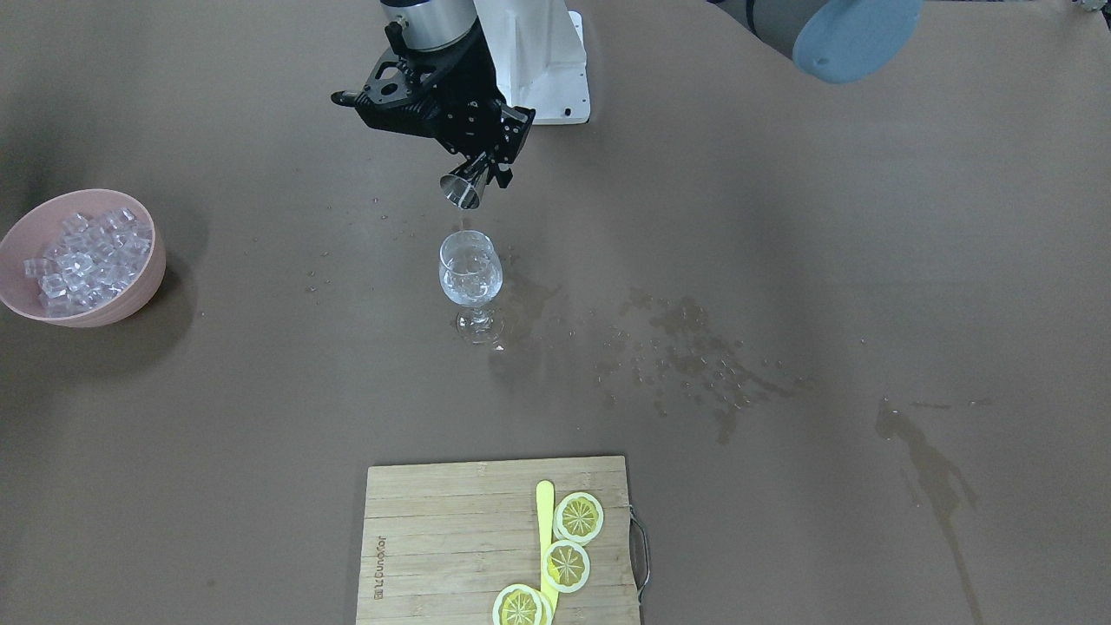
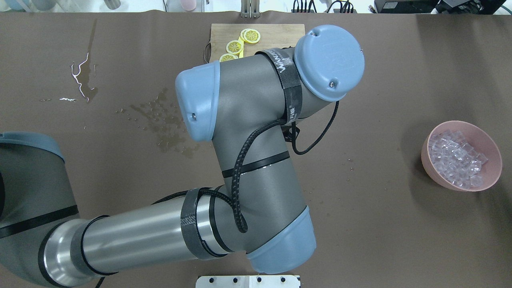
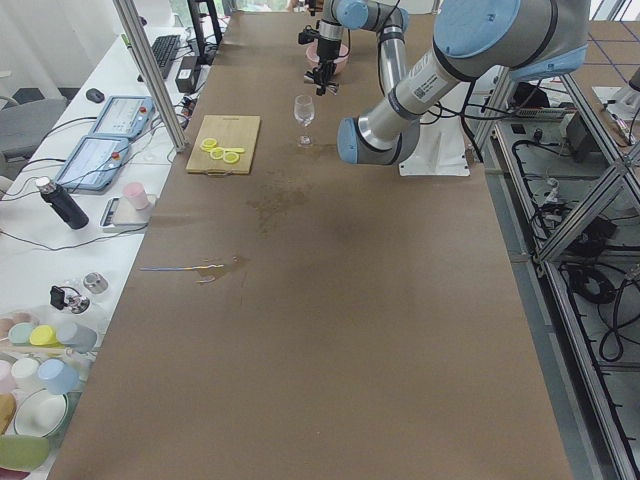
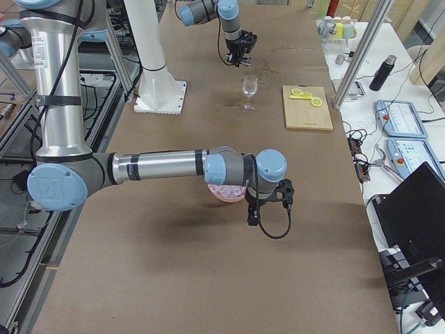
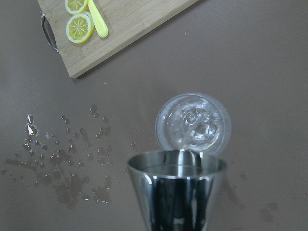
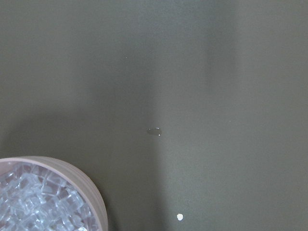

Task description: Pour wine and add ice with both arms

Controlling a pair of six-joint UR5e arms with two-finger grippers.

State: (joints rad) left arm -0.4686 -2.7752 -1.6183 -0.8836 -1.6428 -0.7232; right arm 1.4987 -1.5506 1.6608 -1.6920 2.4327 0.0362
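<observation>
We have the left gripper (image 1: pixel 476 174) clamped on 1 steel jigger (image 1: pixel 460 191) tipped over the wine glass (image 1: pixel 470 269), the right gripper (image 4: pixel 253 217) open and empty, and the ice (image 1: pixel 82 256) in the pink bowl (image 1: pixel 147 286) well apart, with the risk that an over-tilted jigger sends the stream past the rim onto the worktop (image 1: pixel 781 217).

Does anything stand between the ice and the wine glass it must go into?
Between the ice and the wine glass only stray drops show, but the left hand holds a jigger tilted over the glass's mouth.
</observation>
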